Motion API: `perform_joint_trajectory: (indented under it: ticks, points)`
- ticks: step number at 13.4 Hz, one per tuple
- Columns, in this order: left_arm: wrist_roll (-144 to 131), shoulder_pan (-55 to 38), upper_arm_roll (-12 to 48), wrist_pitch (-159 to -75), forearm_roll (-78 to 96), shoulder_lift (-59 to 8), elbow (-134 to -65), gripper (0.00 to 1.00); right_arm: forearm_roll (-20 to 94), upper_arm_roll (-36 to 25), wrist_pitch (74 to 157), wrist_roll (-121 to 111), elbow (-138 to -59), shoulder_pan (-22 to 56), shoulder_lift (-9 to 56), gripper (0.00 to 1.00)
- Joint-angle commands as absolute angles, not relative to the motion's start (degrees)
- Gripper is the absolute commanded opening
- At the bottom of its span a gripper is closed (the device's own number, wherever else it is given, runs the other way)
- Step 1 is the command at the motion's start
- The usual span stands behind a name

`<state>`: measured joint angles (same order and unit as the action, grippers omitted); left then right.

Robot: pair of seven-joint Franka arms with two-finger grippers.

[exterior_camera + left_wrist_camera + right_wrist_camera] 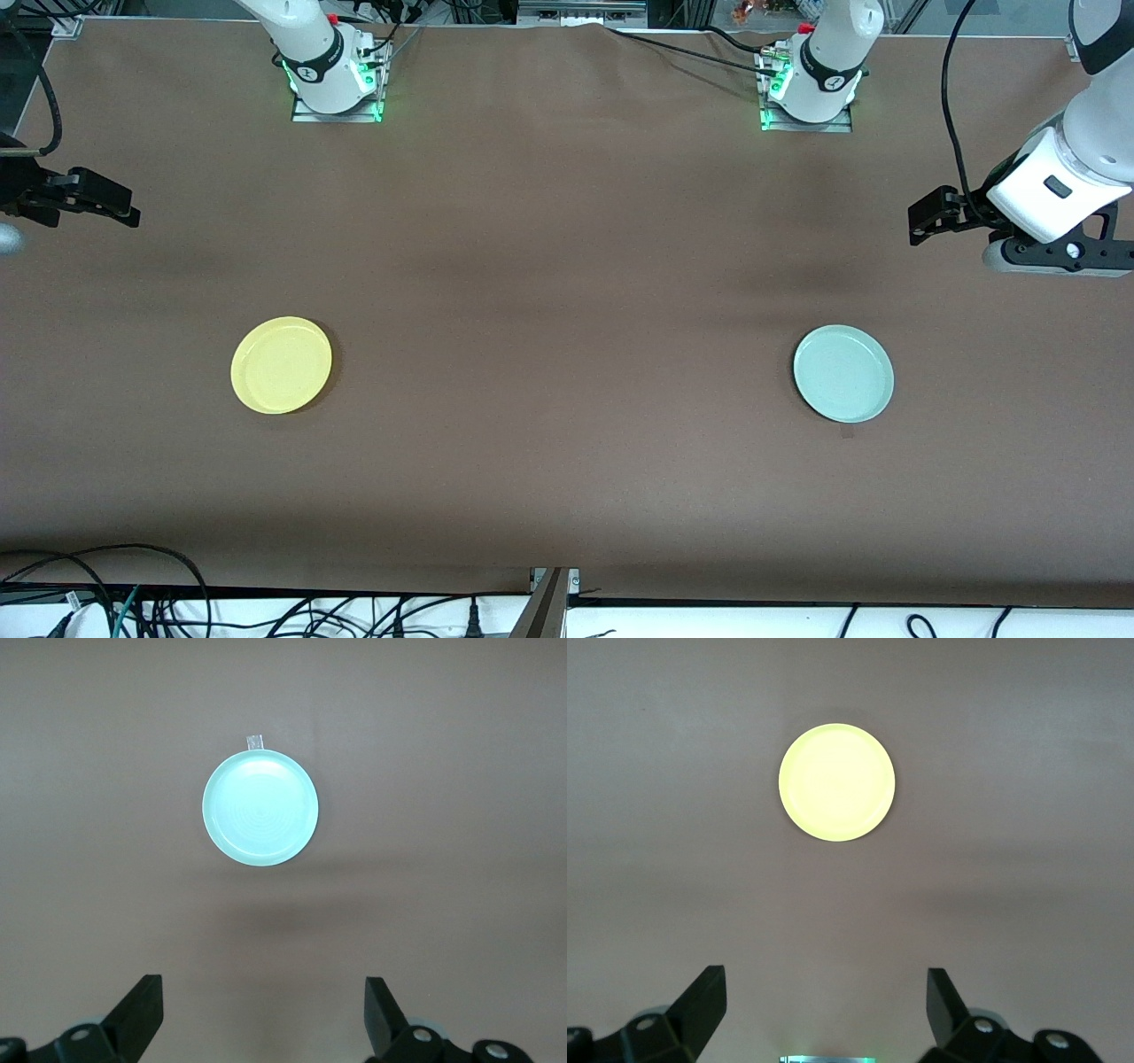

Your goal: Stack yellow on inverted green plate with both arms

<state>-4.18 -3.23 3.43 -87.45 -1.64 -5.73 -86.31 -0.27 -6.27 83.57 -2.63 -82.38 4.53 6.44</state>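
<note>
1. Judging the yellow plate (282,364) first: it looks light, stiff and slick, lying flat on the brown surface (567,266) toward the right arm's end. Its shallow rim sits low, so I expect the edge is the only place to pinch, one finger under the lip.
2. The green plate (843,373) lies rim-up toward the left arm's end, well apart from the yellow one. It looks like the same thin, smooth ware, and I judge it likely to skid if pushed. It is not yet inverted, so I would take it at the rim and flip it.
3. The left tool (264,1019) hangs over the surface near the green plate, jaws wide apart, holding nothing.
4. The right tool (826,1014) hangs near the yellow plate, equally wide and empty.
5. A small tape tab (255,742) touches the green plate's edge. Otherwise only the arm bases and cables at the surface's edges; nothing blocks either reach.
</note>
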Motion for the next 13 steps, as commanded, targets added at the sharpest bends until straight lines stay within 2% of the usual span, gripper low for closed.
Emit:
perform_joint_trajectory:
  ticks: [1, 11, 13]
  points:
    - [-4.7, -3.1, 3.7, -87.3, -3.1, -6.1, -85.5, 1.00, 0.9, -6.1, 83.1, -3.2, -80.9, 3.9, 7.1, 1.00]
    - [-5.3, -2.7, 3.6, -87.5, -2.2, -6.5, -85.3, 1.00, 0.9, -6.1, 83.1, -3.2, -80.9, 3.9, 7.2, 1.00]
    - [-6.4, -2.6, 3.5, -90.4, -2.2, -6.5, -85.4, 1.00, 0.9, -6.1, 83.2, -3.2, -80.9, 3.9, 7.2, 1.00]
